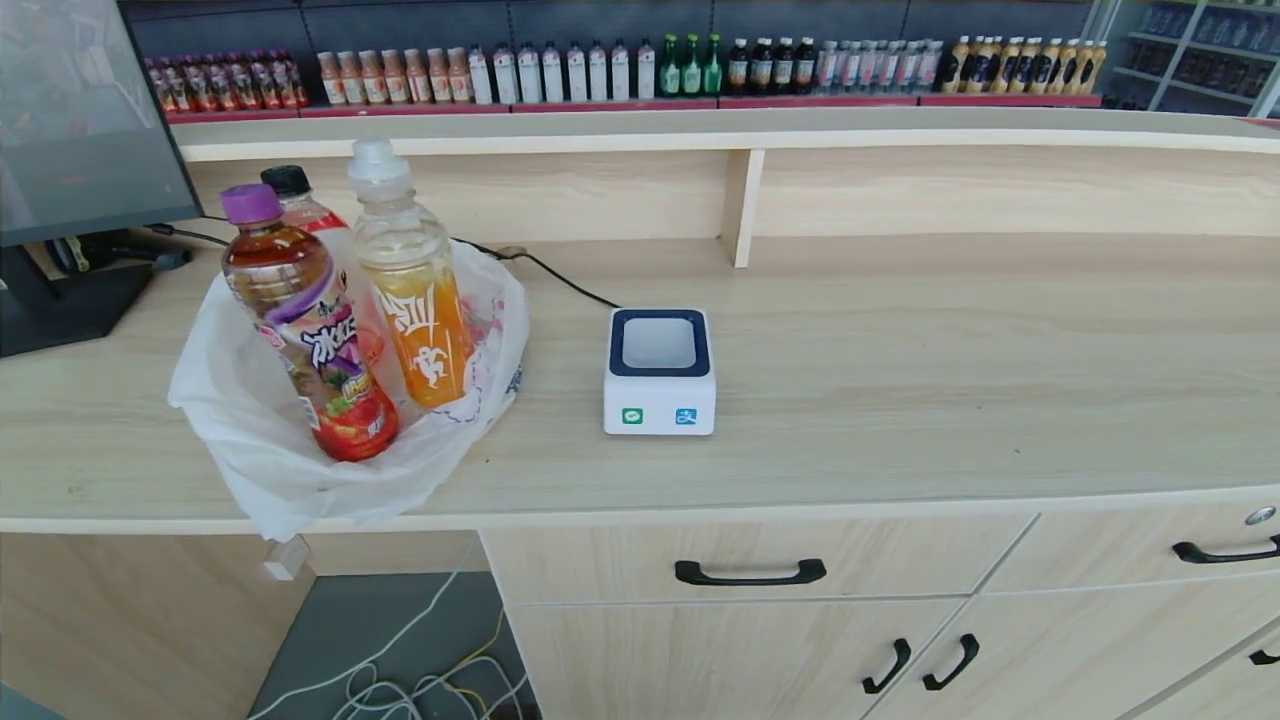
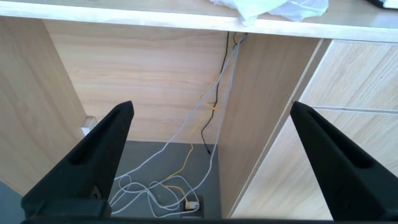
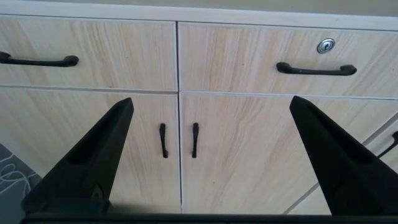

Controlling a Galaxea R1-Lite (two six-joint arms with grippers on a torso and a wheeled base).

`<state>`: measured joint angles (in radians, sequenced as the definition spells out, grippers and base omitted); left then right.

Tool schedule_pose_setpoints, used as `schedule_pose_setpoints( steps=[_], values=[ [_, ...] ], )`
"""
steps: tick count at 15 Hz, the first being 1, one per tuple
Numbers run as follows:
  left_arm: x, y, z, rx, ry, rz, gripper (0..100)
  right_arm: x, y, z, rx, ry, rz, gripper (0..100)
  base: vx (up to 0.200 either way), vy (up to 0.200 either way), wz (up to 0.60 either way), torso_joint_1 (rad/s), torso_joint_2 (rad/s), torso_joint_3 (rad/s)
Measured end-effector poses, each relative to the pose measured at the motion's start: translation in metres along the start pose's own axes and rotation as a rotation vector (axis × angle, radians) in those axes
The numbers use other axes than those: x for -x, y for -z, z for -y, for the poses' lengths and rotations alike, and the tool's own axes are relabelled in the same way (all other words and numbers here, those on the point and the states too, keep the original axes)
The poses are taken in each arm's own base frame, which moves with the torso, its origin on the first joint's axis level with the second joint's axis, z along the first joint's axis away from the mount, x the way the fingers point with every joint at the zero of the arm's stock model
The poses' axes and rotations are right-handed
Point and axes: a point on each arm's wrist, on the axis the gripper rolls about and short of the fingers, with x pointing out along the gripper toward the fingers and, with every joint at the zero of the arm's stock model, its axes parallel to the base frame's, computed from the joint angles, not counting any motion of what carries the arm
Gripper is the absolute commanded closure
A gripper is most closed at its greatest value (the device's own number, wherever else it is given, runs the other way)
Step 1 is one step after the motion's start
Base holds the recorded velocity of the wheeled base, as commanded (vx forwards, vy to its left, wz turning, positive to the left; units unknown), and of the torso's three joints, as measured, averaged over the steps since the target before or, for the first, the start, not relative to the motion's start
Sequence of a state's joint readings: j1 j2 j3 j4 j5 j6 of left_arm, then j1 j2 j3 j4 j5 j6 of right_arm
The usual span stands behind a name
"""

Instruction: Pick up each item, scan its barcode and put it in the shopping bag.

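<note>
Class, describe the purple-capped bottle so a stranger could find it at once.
On the wooden counter, left of the white scanner, a white shopping bag holds three bottles. Take the front bottle: purple cap, unlike the orange white-capped bottle beside it and the black-capped bottle behind.

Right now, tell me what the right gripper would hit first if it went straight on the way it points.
The right gripper, open, would likely meet the cabinet doors below the drawers first, near their two vertical handles; how far off they are is unclear.
</note>
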<state>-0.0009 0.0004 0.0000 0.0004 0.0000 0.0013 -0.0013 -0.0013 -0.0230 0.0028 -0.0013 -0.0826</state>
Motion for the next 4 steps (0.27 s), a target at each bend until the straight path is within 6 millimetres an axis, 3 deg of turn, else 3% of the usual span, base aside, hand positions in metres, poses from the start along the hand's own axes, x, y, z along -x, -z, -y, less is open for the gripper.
schedule_pose_setpoints(
  steps=[4],
  values=[
    [0.0,0.0,0.0,0.0,0.0,0.0,0,0.0,0.0005,-0.0001,0.001,-0.004,-0.005,0,0.0,0.0,0.0,0.0,0.0,0.0]
  ],
)
